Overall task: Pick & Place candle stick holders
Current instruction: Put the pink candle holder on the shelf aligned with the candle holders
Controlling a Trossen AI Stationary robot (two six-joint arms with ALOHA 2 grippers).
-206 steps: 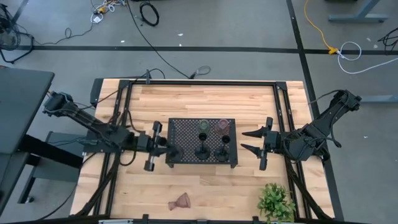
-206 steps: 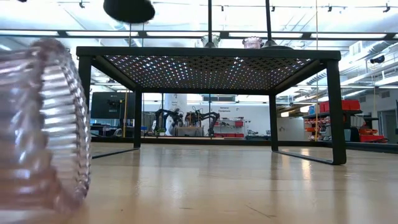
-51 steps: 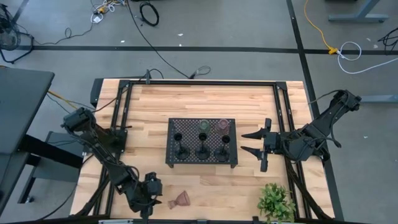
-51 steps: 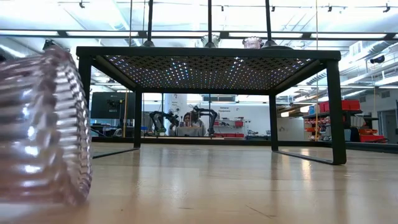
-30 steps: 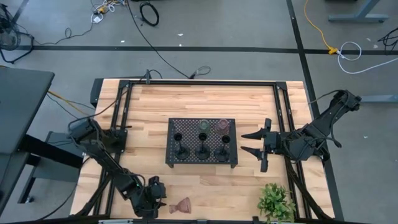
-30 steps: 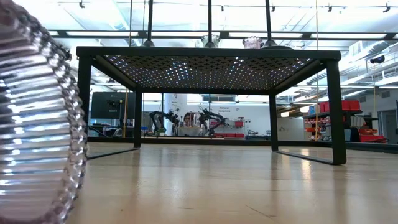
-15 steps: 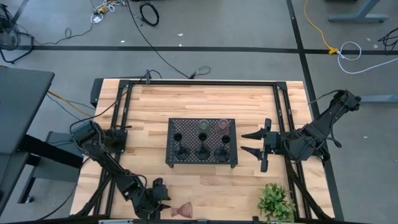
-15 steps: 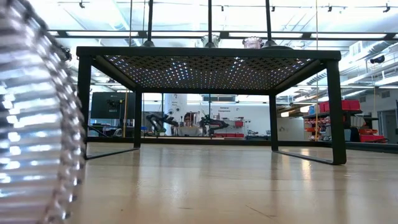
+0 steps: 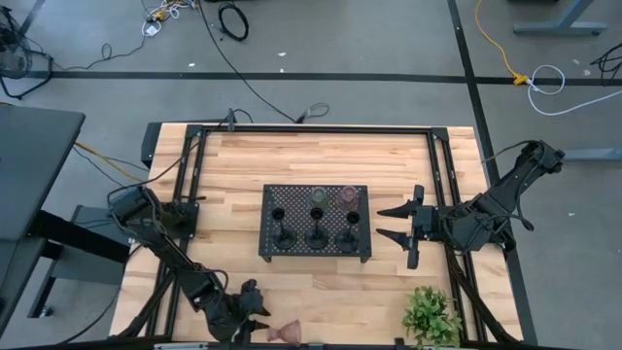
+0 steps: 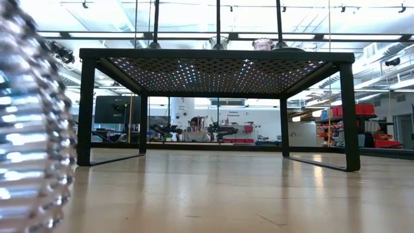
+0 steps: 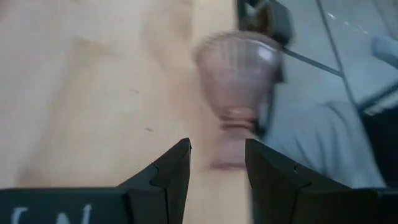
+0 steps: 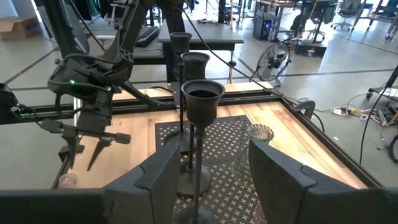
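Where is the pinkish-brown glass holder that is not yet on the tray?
In the high view, the pinkish-brown glass holder lies on its side at the table's front edge, just ahead of the left gripper, left of the plant.
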